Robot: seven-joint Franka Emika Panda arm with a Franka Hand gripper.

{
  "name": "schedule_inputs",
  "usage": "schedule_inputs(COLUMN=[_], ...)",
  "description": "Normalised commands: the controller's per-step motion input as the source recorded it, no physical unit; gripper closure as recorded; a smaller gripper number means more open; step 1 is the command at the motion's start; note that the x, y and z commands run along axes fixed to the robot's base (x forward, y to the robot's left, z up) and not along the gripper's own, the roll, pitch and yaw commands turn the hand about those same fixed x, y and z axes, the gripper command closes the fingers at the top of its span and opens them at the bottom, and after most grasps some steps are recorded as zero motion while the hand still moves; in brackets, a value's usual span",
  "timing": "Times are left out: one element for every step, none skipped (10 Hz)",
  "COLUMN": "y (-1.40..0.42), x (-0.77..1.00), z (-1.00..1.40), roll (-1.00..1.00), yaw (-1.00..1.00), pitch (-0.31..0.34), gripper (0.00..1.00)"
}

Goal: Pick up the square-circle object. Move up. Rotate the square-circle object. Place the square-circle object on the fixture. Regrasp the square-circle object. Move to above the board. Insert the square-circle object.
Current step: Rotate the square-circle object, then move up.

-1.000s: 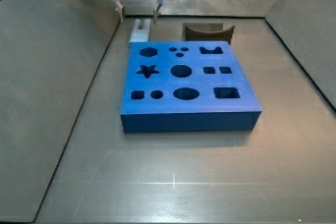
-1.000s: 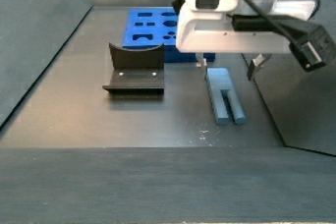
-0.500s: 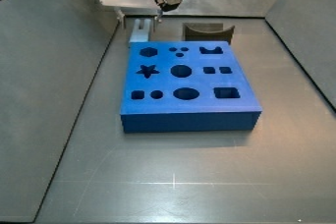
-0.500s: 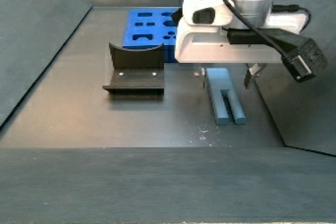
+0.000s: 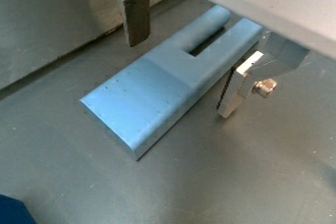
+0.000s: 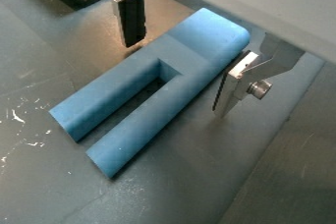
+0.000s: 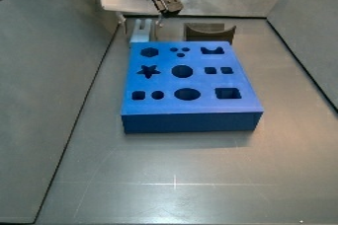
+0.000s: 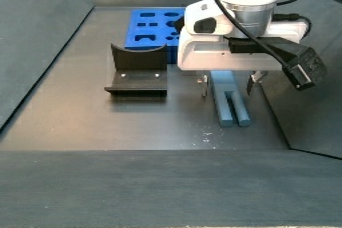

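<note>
The square-circle object (image 5: 164, 81) is a long grey-blue bar with a slot in it, lying flat on the floor (image 6: 157, 76) beside the right wall in a side view (image 8: 231, 100). My gripper (image 5: 188, 53) is open and low over the bar, one finger on each side of it (image 6: 182, 53). Neither finger (image 6: 130, 20) visibly touches the bar. The fixture (image 8: 136, 70) stands left of the bar, apart from it. The blue board (image 7: 185, 81) lies in the middle of the floor, and the gripper (image 7: 142, 14) hangs just beyond its far left corner.
Grey walls close in the floor on all sides; the right wall (image 8: 301, 112) runs near the bar. The board (image 8: 151, 27) sits behind the fixture (image 7: 205, 32). White scratch marks (image 6: 20, 120) dot the floor near the bar's end.
The gripper has come down over the bar, and its open fingers now straddle it. The bar, fixture and board have not moved.
</note>
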Motion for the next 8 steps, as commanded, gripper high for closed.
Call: schedule_inputs(y=[0.02,0.02,0.02,0.00,0.00,0.00,0.01,0.01], x=[0.02,0.02,0.02,0.00,0.00,-0.01,-0.03,-0.02], z=[-0.23,-0.21,-0.18,0.00,0.83,0.82,0.74,0.59], roll=[-0.19,-0.19,-0.19,0.00,0.00,0.00,0.01,0.03], yaw=[0.01,0.01,0.01,0.00,0.00,0.00,0.00,-0.01], pitch=[-0.160,-0.160,-0.162,0.000,0.000,0.007,0.030,0.056], gripper=[0.00,0.00,0.00,1.00,1.00,1.00,1.00,1.00])
